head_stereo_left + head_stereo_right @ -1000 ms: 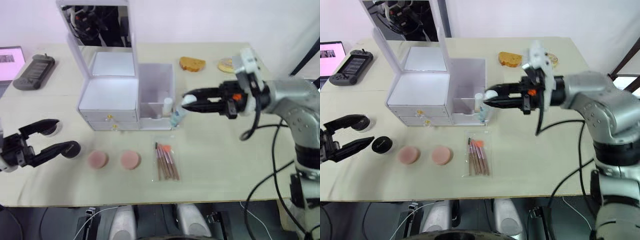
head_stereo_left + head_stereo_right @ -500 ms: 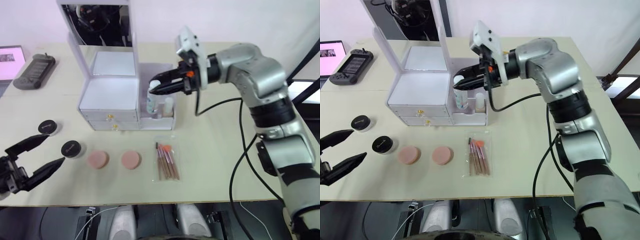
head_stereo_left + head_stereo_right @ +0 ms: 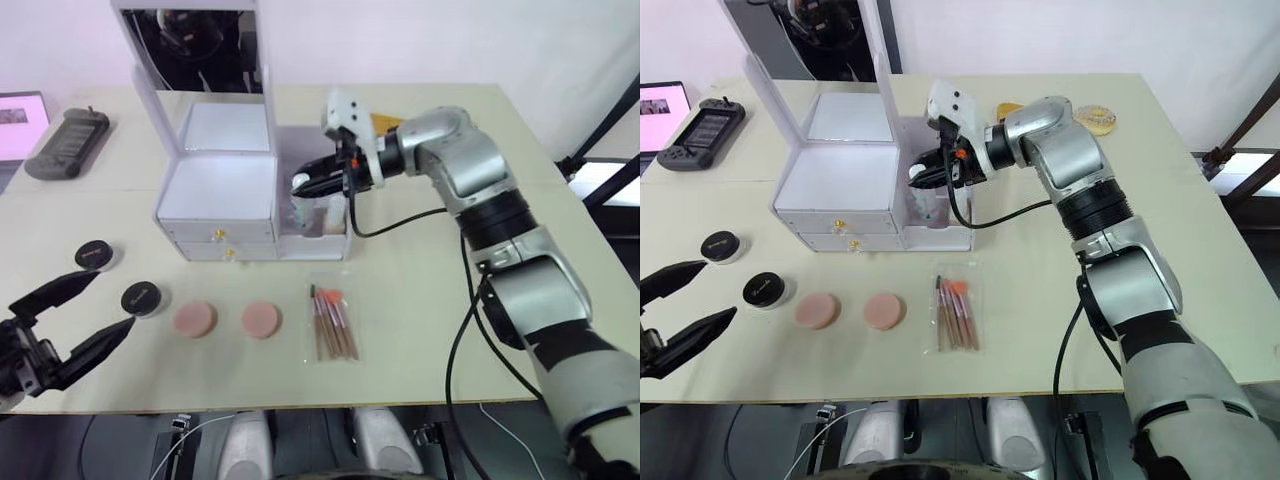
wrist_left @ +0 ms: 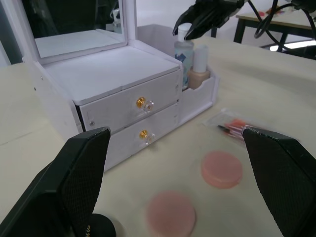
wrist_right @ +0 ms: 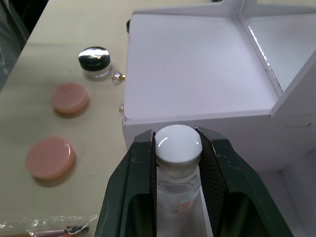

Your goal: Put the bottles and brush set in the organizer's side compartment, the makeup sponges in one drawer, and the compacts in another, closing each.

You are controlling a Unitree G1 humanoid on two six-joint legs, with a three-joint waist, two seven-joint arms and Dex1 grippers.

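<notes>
Right fingers (image 5: 148,163) pinching bottle (image 5: 177,170) cap

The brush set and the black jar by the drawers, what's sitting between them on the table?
Two pink makeup sponges lie side by side between the brush set and the black jar, seen in the left eye view.

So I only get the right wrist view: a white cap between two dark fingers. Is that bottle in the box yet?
Observer: Yes. The clear bottle is down in the organizer's side compartment, with the right gripper shut on its top.
Operator: Anything else in there?
Observer: A beige bottle stands beside it.
Operator: And the other arm?
Observer: The left gripper hangs open near a black compact.
</notes>
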